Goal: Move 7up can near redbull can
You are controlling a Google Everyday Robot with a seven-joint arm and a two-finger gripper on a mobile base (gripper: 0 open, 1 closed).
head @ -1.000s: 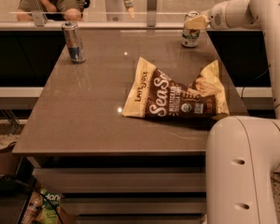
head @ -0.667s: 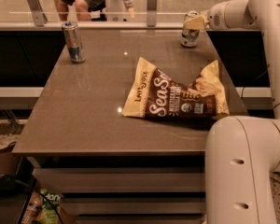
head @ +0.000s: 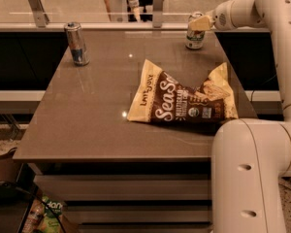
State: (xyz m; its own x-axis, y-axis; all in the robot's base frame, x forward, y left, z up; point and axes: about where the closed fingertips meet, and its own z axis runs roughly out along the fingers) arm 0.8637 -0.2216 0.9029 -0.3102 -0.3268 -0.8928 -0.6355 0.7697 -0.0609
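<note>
The 7up can [head: 194,32], short with a white and green label, stands upright at the far right of the brown table [head: 92,110]. My gripper [head: 200,23] is at the can's upper right side, reaching in from the right, right against or in front of its top. The redbull can [head: 76,43], tall, slim, silver and blue, stands upright at the table's far left, well apart from the 7up can.
A crumpled brown and cream chip bag [head: 182,100] lies on the right half of the table, in front of the 7up can. A glass railing [head: 87,6] runs behind the far edge. My arm's white base [head: 247,178] fills the lower right.
My gripper has stayed at the 7up can and that can has shifted slightly left; the redbull can has stayed in place. A person behind the glass railing has moved to the right.
</note>
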